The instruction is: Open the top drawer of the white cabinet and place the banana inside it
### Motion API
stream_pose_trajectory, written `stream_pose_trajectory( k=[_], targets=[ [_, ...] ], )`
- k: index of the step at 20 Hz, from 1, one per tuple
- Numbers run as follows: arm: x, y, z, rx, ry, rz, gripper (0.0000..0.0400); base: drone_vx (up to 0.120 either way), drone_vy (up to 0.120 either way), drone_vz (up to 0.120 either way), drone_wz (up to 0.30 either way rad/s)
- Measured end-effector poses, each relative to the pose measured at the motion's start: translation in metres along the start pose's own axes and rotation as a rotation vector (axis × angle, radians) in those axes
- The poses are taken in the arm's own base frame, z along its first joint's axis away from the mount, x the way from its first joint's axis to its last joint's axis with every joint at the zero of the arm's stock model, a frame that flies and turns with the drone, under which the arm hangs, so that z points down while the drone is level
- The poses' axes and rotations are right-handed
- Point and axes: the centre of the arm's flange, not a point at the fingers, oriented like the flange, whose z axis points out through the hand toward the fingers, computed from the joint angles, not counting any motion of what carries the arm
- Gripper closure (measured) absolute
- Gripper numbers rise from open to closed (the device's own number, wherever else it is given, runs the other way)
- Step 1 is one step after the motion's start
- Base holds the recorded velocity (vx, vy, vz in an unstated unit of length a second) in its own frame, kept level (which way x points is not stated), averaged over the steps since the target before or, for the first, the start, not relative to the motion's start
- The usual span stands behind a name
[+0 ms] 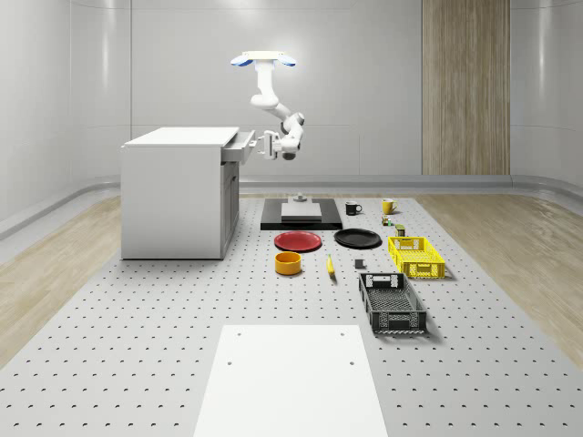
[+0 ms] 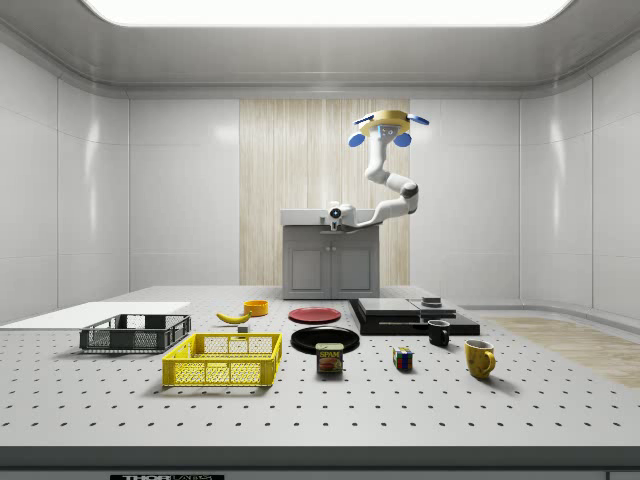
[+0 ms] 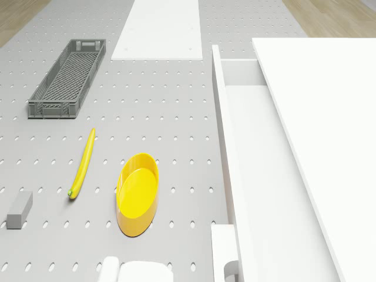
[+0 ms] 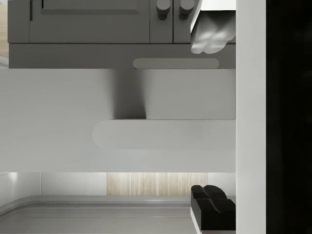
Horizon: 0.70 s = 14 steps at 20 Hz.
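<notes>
Whole-scene view: end effector (image 1: 265,145) open around the part-open top drawer's (image 1: 239,148) handle.

My room is bright and evenly lit, with a broad glowing ceiling panel (image 2: 320,10) above the white cabinet (image 1: 175,193) in the side view. Soft vertical sheen runs down the curved walls behind the cabinet. Shadows are faint: a thin grey one hugs the cabinet's foot, and small ones sit under the black crate (image 1: 392,304) and yellow crate (image 1: 416,257) well away from it. From my wrist, a soft dark band falls on the pale drawer front (image 4: 117,92) beneath the handle (image 4: 175,63). Edges stay crisp almost everywhere; lines stay straight, without glare spots on the floor.
</notes>
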Motion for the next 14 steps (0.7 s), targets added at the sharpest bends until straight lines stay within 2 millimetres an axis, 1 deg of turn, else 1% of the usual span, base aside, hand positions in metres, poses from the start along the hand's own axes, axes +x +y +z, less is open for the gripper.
stream_pose_trajectory(
  k=[5, 6, 7, 8, 9, 10, 11, 13, 14],
  targets=[
    [0.000, 0.000, 0.013, 0.000, 0.000, 0.000, 0.0000, 0.000, 0.000, 0.000, 0.000],
    [0.000, 0.000, 0.014, 0.000, 0.000, 0.000, 0.0023, 0.000, 0.000, 0.000, 0.000],
    [-0.001, -0.001, 0.015, 0.000, 0.000, 0.000, 0.0084, 0.000, 0.000, 0.000, 0.000],
    [-0.001, -0.001, 0.016, 0.000, 0.000, 0.000, 0.0130, 0.000, 0.000, 0.000, 0.000],
    [-0.001, -0.001, 0.017, 0.000, 0.000, 0.000, 0.0167, 0.000, 0.000, 0.000, 0.000],
    [0.000, 0.000, 0.018, -0.002, 0.003, 0.002, 0.0174, 0.000, 0.000, 0.000, 0.000],
    [-0.005, -0.002, 0.017, -0.010, 0.011, 0.034, 0.0137, 0.000, 0.000, 0.000, 0.000],
    [-0.011, -0.003, 0.016, -0.022, 0.025, 0.051, 0.0103, 0.000, 0.000, 0.000, 0.000],
    [-0.006, -0.002, 0.015, -0.020, 0.025, 0.019, 0.0132, 0.000, 0.000, 0.000, 0.000]
  ],
)
